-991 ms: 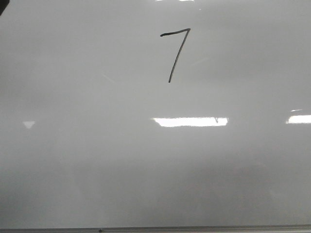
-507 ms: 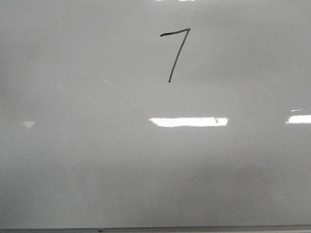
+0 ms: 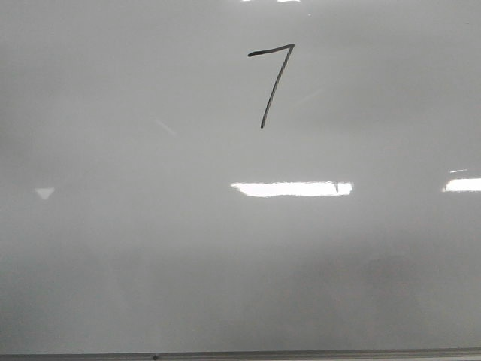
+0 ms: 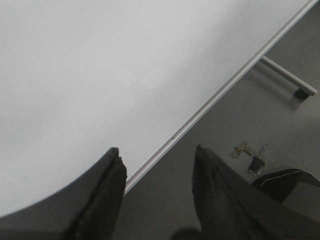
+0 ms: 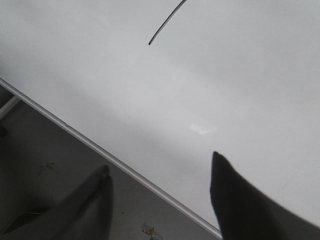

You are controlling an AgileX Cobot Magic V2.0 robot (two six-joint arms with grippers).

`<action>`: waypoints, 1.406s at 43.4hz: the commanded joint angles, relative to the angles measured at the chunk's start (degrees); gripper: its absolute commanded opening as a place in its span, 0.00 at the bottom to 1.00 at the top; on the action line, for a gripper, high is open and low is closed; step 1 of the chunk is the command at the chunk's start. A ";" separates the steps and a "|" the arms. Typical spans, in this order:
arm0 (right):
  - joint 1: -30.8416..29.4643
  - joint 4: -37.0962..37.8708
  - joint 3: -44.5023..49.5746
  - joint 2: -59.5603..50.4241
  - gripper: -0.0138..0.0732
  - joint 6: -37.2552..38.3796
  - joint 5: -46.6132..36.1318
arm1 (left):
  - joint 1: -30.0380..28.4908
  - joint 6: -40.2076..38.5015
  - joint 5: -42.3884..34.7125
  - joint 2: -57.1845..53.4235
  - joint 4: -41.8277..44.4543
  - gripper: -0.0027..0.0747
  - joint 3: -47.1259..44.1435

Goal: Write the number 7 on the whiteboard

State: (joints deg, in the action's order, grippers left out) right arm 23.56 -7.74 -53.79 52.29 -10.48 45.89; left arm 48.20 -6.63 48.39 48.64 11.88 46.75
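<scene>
The glossy whiteboard [image 3: 150, 248] fills the front view, and a black hand-drawn number 7 [image 3: 272, 83] stands on its upper middle. No gripper shows in the front view. In the left wrist view my left gripper [image 4: 157, 148] is open and empty, straddling the board's metal frame edge [image 4: 220, 92]. My right gripper [image 5: 160, 167] is open and empty too, over the frame edge [image 5: 75, 132] of the whiteboard [image 5: 225, 75]. The tail of the number 7 [image 5: 165, 22] runs out of the right wrist view. No marker is visible.
Bright light reflections [image 3: 293, 189] lie across the board. The board's near frame edge [image 3: 240, 354] runs along the bottom of the front view. Beyond the edge, a grey floor [image 4: 240, 125] holds a metal stand leg [image 4: 287, 77] and small debris [image 4: 250, 152].
A dark shape at the top left corner of the front view a second ago is gone. The 7 is unchanged.
</scene>
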 commanded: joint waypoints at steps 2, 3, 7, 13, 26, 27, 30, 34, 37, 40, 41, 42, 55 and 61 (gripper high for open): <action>-0.05 0.47 -1.74 -0.85 0.40 -0.89 -2.17 | 0.46 0.04 -3.01 -0.36 0.69 0.27 1.71; -0.05 0.47 -1.74 -0.85 0.35 -0.89 -2.17 | 0.46 0.04 -3.01 -0.36 0.69 0.24 1.71; -0.05 0.47 -1.74 -0.85 0.15 -0.89 -2.23 | 0.46 0.04 -3.14 -0.36 0.69 0.10 1.71; -0.05 0.47 -1.74 -0.85 0.03 -0.89 -2.28 | 0.46 0.04 -3.37 -0.36 0.69 0.01 1.71; -0.05 0.47 -1.74 -0.85 0.02 -0.89 -2.28 | 0.46 0.04 -3.37 -0.36 0.69 0.01 1.71; -0.05 0.47 -1.74 -0.85 0.02 -0.89 -2.28 | 0.46 0.04 -3.37 -0.36 0.69 0.01 1.71; -0.05 0.47 -1.74 -0.85 0.02 -0.89 -2.28 | 0.46 0.04 -3.37 -0.36 0.69 0.01 1.71; -0.05 0.47 -1.74 -0.85 0.02 -0.89 -2.28 | 0.46 0.04 -3.48 -0.36 0.49 0.01 1.71; -0.05 0.47 -1.74 -0.85 0.02 -0.89 -2.28 | -1.31 0.04 -3.76 -1.04 1.90 0.01 1.71; -0.05 0.47 -1.74 -0.85 0.02 -0.89 -2.28 | -5.81 0.04 -4.67 -2.48 0.40 0.01 1.44; -0.05 0.47 -1.74 -0.85 0.02 -0.89 -2.28 | -8.19 0.04 -5.16 -3.38 -0.74 0.01 1.28; -0.05 0.47 -1.74 -0.85 0.02 -0.89 -2.28 | -10.14 0.04 -6.04 -4.45 -2.76 0.01 0.83; -0.05 0.47 -1.74 -0.85 0.02 -0.89 -2.28 | -32.93 9.08 -26.19 -25.19 -9.66 0.01 -13.23; -0.05 0.47 -1.74 -0.85 0.02 -0.89 -2.28 | -41.30 9.08 -30.21 -35.35 -9.66 0.01 -21.58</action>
State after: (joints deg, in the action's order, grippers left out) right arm 23.56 -7.64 -53.79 52.29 -10.83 46.84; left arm 10.77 2.31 25.24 17.88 2.79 27.67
